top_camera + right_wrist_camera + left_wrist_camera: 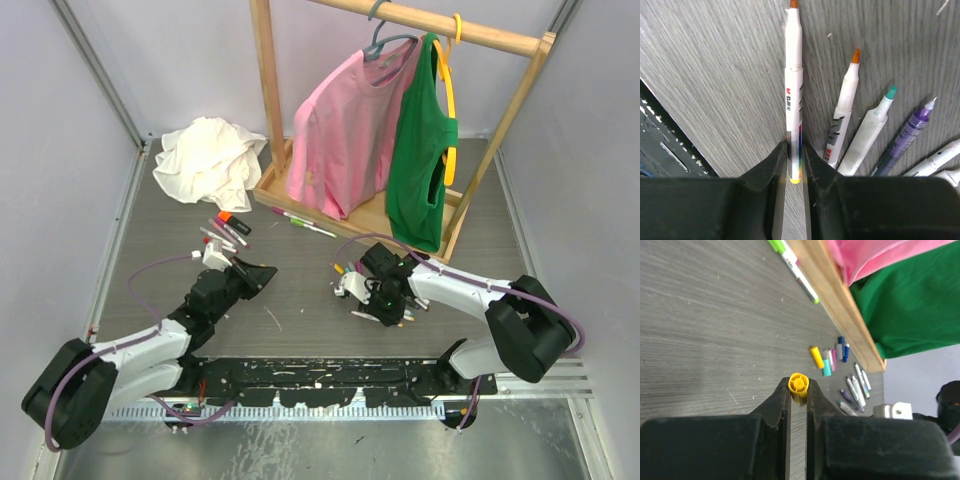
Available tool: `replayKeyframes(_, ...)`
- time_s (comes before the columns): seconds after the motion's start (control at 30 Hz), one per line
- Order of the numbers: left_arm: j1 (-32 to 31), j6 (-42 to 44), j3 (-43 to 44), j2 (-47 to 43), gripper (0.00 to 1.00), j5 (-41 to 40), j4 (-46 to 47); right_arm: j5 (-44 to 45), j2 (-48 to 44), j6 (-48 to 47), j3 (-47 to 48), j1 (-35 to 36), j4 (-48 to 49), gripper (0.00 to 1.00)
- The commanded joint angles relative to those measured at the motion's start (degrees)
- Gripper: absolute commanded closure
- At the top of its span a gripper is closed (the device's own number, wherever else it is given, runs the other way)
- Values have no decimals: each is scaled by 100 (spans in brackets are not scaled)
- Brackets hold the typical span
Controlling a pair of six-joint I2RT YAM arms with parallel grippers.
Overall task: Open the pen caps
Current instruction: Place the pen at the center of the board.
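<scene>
1. Pinching a stubby yellow plastic cap (798, 384), round with a ribbed hollow end, the left gripper (799, 394) is closed on it between matte black fingers, well above the table
2. The right gripper (795, 150) has its black jaws close on either side of a slim white plastic pen with an orange tip (793, 75); whether they press the barrel cannot be told
3. Red lettering beginning with M runs along that barrel; the rest is too small to read
4. Right of it, uncapped on the table, lie a second white orange-tipped pen (845, 110), a white teal-tipped pen (871, 127) and a translucent purple fine-point pen (905, 135)
5. A cluster of loose cylindrical caps (830, 359), yellow, teal, pink and blue, lies beside the light wooden clothes rack (268, 90)
6. The grey wood-grain table (300, 290) is finely streaked; pale grey walls enclose it
7. On the rack at the far side hang a pink cotton shirt (345, 130) and a green garment (420, 170); a crumpled white cloth (208, 160) sits far left
</scene>
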Motion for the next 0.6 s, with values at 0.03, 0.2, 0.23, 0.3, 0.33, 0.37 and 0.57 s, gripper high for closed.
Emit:
replayKeyframes(0.03,-302,-71,344,720,100,79,687,284,137,18,-67,10,293,80)
replayKeyframes(0.2,-646,-21,630,1507,100,-27,976,255,83,15,-58,-1,267,81)
replayKeyframes(0.23,-732,12,703,1664,100,-95,976,276,74,19,-51,-1,274,81)
replayKeyframes(0.3,-911,31,851,2047,100,-269,966,293,59,21,-50,-18,275,81)
replayKeyframes(0.33,-991,-5,933,2238,100,-354,936,298,54,28,-50,-27,271,81)
replayKeyframes(0.37,-1051,-69,1013,2398,100,-431,876,301,50,29,-41,-43,275,80)
replayKeyframes(0.57,-1377,-527,1582,3249,100,-777,303,285,-31,33,-37,-92,284,72)
